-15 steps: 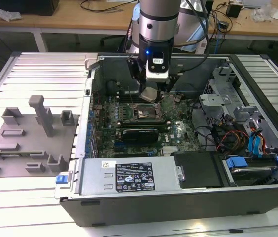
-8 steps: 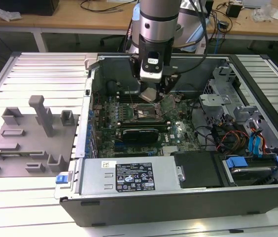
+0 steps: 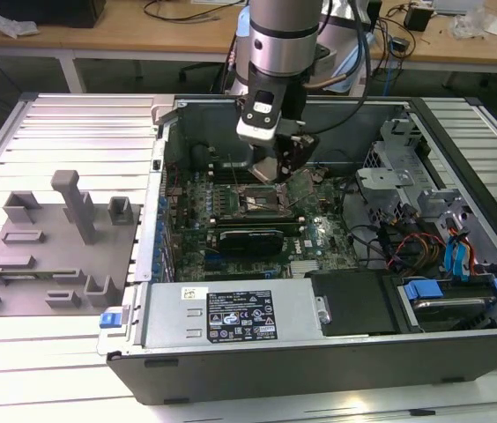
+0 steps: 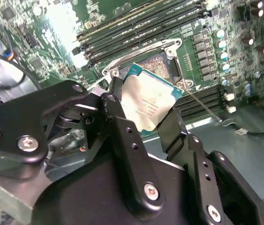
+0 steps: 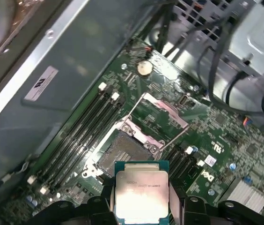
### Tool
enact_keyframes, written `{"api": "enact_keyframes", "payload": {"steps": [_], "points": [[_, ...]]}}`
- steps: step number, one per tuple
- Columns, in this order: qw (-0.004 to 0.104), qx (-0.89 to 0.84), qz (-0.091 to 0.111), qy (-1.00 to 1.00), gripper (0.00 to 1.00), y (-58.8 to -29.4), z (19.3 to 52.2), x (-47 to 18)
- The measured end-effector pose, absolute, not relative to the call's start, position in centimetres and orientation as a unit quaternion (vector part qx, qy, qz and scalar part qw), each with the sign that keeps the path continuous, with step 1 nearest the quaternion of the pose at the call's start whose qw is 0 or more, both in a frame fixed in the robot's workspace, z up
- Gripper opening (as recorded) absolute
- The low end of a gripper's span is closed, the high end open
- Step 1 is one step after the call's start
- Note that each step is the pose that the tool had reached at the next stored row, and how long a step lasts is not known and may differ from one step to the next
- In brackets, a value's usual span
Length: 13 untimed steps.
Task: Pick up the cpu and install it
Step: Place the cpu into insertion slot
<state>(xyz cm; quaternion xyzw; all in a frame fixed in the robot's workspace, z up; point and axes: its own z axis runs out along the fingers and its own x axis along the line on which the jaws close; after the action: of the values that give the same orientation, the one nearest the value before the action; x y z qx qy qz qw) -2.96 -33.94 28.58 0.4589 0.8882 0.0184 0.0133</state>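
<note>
At the exterior view's left, a grey holder plate [image 3: 44, 256] lies on the table [image 3: 72, 123]. Right of it, inside the open computer case [image 3: 319, 374], the gripper [image 3: 278, 172] pinches the cpu [image 5: 142, 196] by two edges, close over the open socket [image 5: 124, 152] of the green motherboard [image 5: 218, 140]. A metal drive cage [image 3: 398, 172] stands farther right.

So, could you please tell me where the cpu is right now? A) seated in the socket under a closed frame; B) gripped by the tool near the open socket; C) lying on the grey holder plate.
B: in both wrist views the cpu sits clamped in the tool, while the socket on the motherboard lies open and bare.
</note>
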Motion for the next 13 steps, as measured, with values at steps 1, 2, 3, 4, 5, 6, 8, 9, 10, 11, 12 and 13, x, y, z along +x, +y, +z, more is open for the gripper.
{"api": "enact_keyframes", "payload": {"steps": [1,2,3,4,5,6,8,9,10,11,12,13], "points": [[0.013,0.467,0.018,0.884,0.55,-33.94,28.57,-2.96],[0.014,0.477,0.018,0.879,0.55,-33.94,28.56,-2.96],[0.014,0.484,0.018,0.875,0.55,-33.94,28.55,-2.96],[0.014,0.492,0.018,0.871,0.55,-33.94,28.53,-2.96],[0.014,0.499,0.018,0.867,0.55,-33.94,28.52,-2.96],[0.014,0.510,0.018,0.860,0.55,-33.94,28.50,-2.96],[0.015,0.529,0.017,0.848,0.55,-33.94,28.47,-2.96],[0.015,0.536,0.017,0.844,0.55,-33.94,28.45,-2.96],[0.015,0.544,0.017,0.839,0.55,-33.94,28.44,-2.96],[0.015,0.559,0.017,0.829,0.55,-33.94,28.40,-2.96],[0.016,0.570,0.017,0.821,0.55,-33.94,28.37,-2.96],[0.016,0.577,0.016,0.816,0.55,-33.94,28.36,-2.96]]}}
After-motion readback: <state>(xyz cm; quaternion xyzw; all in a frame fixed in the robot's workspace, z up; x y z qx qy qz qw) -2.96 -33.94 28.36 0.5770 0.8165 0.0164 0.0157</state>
